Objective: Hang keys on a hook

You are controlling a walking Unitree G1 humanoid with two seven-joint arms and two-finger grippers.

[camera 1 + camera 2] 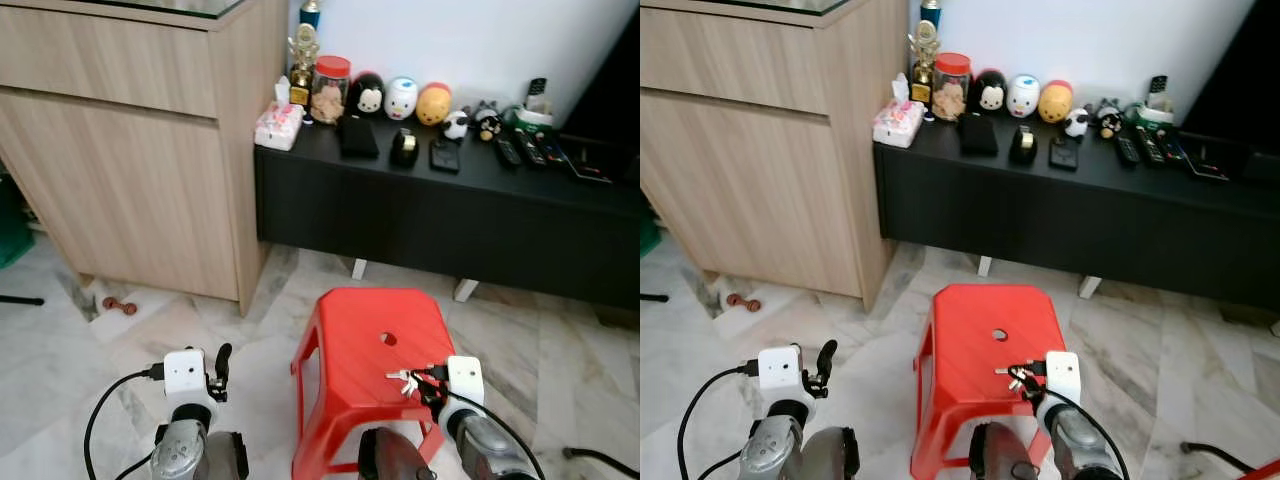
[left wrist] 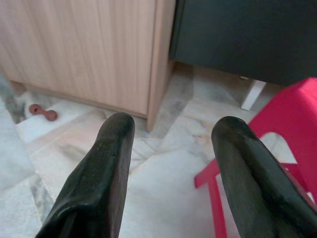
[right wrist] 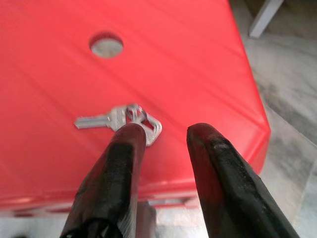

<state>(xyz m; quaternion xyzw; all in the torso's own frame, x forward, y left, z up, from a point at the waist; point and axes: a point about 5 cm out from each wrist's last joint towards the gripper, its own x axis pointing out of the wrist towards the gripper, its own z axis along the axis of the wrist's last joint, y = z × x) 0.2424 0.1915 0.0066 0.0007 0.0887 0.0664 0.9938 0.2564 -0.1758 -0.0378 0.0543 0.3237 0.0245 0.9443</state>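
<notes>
Head views: red stool (image 1: 350, 350) on marble floor, in front of the black cabinet (image 1: 450, 215); wooden cupboard (image 1: 130, 150) to the stool's left. Keys (image 1: 402, 380) lie on the stool top near its front right edge, right gripper (image 1: 430, 385) at them. Left gripper (image 1: 222, 365) hangs left of the stool.

Left wrist view: fingers (image 2: 106, 163) spread apart, holding nothing, stool beside.

Right wrist view: fingers (image 3: 121, 163) parted over the stool; one tip overlaps the keys (image 3: 121, 119), not clamped.

Home living room, TV console (image 1: 420, 215), figurines (image 1: 402, 98)
</notes>
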